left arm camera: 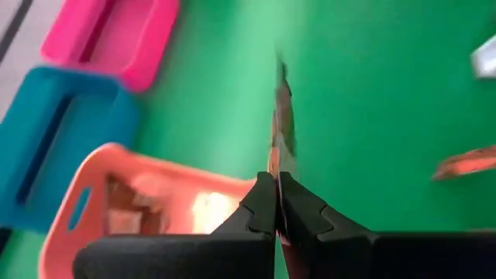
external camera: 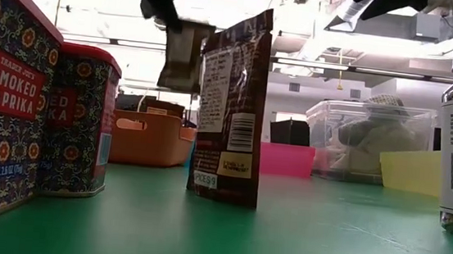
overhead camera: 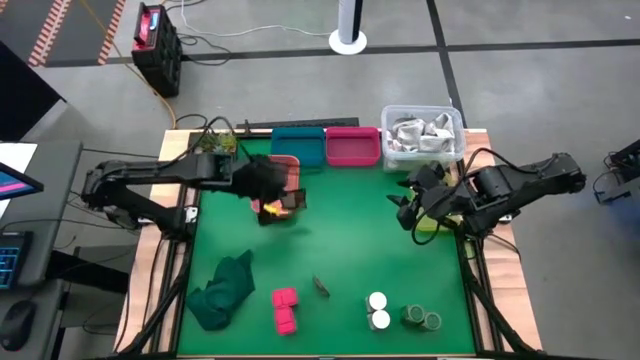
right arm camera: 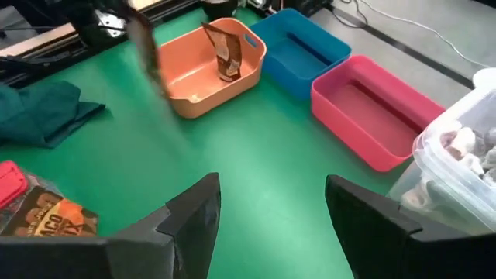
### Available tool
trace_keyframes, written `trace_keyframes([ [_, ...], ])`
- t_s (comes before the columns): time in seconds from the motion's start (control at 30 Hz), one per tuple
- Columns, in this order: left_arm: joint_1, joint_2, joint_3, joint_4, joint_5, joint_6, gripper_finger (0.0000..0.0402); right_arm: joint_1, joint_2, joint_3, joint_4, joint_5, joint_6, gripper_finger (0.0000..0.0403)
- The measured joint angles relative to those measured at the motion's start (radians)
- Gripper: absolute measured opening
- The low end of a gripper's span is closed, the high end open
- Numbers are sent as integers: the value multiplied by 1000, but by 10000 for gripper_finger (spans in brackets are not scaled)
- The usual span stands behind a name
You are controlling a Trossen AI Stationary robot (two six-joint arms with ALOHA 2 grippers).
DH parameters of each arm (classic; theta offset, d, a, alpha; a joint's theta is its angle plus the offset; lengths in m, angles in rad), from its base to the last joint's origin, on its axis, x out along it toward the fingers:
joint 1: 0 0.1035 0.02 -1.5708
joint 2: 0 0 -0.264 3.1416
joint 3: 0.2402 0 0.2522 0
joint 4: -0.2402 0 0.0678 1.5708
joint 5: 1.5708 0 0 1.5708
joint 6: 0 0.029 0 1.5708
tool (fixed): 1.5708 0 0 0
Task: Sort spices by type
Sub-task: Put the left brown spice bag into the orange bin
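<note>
The right tool (right arm camera: 267, 225) hangs over the green worktop (right arm camera: 263, 155) with its two dark fingers (right arm camera: 190, 217) spread wide. Beyond stand an orange bin (right arm camera: 198, 81) holding a brown pouch (right arm camera: 226, 54), a blue bin (right arm camera: 298, 46) and a pink bin (right arm camera: 372, 108) side by side. A clear tub (right arm camera: 465, 167) sits next to the pink one, and a dark green cloth (right arm camera: 39, 112) lies near the orange bin

The high view looks straight down on the whole green surface (overhead camera: 340, 250) from well above. The low view sits at surface height, facing level toward the room, very near the paprika tins (external camera: 15, 100). Each wrist view looks forward past its own tool, well above the mat. The orange bin (right arm camera: 209, 66) shows in the high, low and both wrist views
</note>
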Motion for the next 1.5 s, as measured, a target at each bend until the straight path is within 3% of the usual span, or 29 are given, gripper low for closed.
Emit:
trace_keyframes([
  [0.33,211,0,-168,25,59,180,0,3,89,0,15,2,102,260],
  [0.67,324,0,-307,146,107,252,0,2,182,0,150,3,118,260],
  [0.87,339,0,-366,236,106,283,9,0,203,0,189,3,156,260],
  [1.1,328,-6,-376,223,107,292,61,-6,211,0,213,2,199,260],
  [1.27,328,-7,-376,230,193,290,97,-6,214,0,212,2,202,260],
  [1.5,325,-7,-376,245,222,273,97,-17,214,0,198,3,225,260],
])
